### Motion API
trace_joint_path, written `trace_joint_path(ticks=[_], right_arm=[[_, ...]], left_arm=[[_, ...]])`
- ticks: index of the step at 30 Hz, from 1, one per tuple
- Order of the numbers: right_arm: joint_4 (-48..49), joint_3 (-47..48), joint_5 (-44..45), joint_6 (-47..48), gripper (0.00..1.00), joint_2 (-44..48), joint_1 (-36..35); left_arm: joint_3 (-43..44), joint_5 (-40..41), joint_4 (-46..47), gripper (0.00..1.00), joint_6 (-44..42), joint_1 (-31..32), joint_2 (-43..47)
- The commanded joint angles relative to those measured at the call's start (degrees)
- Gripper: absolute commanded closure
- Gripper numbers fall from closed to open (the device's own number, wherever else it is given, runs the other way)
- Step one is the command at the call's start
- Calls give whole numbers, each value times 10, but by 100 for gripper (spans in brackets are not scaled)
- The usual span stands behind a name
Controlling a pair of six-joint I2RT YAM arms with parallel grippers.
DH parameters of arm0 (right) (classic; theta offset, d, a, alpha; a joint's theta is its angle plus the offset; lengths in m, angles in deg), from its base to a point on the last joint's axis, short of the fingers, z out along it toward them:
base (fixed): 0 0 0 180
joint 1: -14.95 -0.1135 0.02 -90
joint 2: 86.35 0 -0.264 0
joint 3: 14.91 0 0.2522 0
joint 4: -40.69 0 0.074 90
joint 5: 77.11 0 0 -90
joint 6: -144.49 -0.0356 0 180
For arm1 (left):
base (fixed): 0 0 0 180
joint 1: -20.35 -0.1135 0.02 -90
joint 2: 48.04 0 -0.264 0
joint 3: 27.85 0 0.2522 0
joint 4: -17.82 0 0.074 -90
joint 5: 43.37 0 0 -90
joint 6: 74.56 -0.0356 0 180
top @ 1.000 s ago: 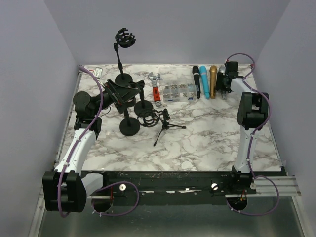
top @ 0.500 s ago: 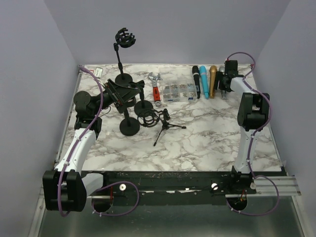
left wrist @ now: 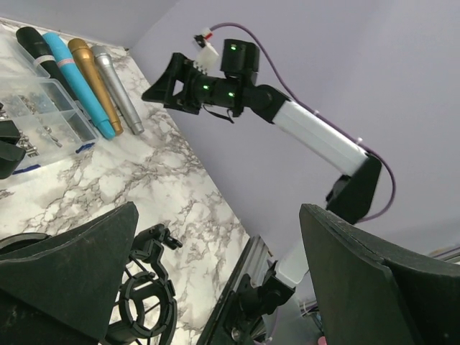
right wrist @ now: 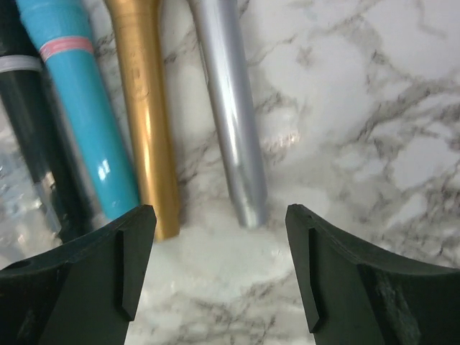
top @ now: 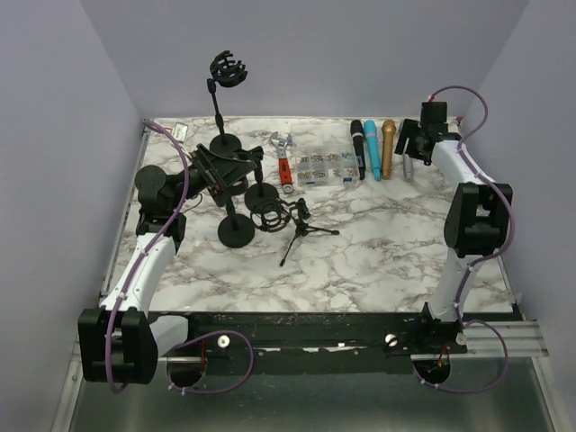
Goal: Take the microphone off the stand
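Several microphones lie side by side at the back right of the table: black (top: 357, 148), blue (top: 373, 149), gold (top: 388, 148) and silver (top: 407, 166). My right gripper (top: 416, 138) hovers just above the silver microphone (right wrist: 228, 108), open, with nothing between its fingers (right wrist: 359, 280). The tall stand (top: 219, 108) stands upright at the back left with an empty shock mount (top: 227, 69) on top. My left gripper (top: 236, 167) is wide open among the stands lying near it. A loose shock mount (left wrist: 147, 302) shows below it.
A clear parts box (top: 327, 166) and a red-handled wrench (top: 285, 158) lie left of the microphones. Round-based stands (top: 237, 231) and a small tripod (top: 304, 230) lie mid-table by the left arm. Walls close in on three sides.
My right gripper has opened wider and risen back from the silver microphone, which now lies free on the table. The left arm has not moved.
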Motion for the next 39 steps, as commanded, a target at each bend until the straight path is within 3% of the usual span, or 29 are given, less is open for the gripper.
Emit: trace_joint_path(ticks=[1,5,11,15,19,27,33,39], right_arm=[[29,-104,-66,-71,19,112,-26],[99,-238,-67,-105,17,228,-85],[228,-461,-200,-188,14,409,-127],[284,-553,-283,-220,13,467,-143],[292,-610,-303,-218,12,508,-144],[329,-668,-292,-186,9,573,-144],[352,-691,-309,-187,8,588,-144],[379,-717,-305,-187,7,592,-144]], left_arm=[[6,4,0,1,-21,-3,-5],[10,8,-4,2,-44,-3,-3],[40,-2,-52,7,-120,-3,-4],[59,23,-118,7,-196,-4,4],[99,78,-207,7,-245,-8,-1],[217,85,-195,9,-146,-57,-99],[317,101,-83,11,-22,-90,-231],[488,120,-119,14,-19,-109,-386]])
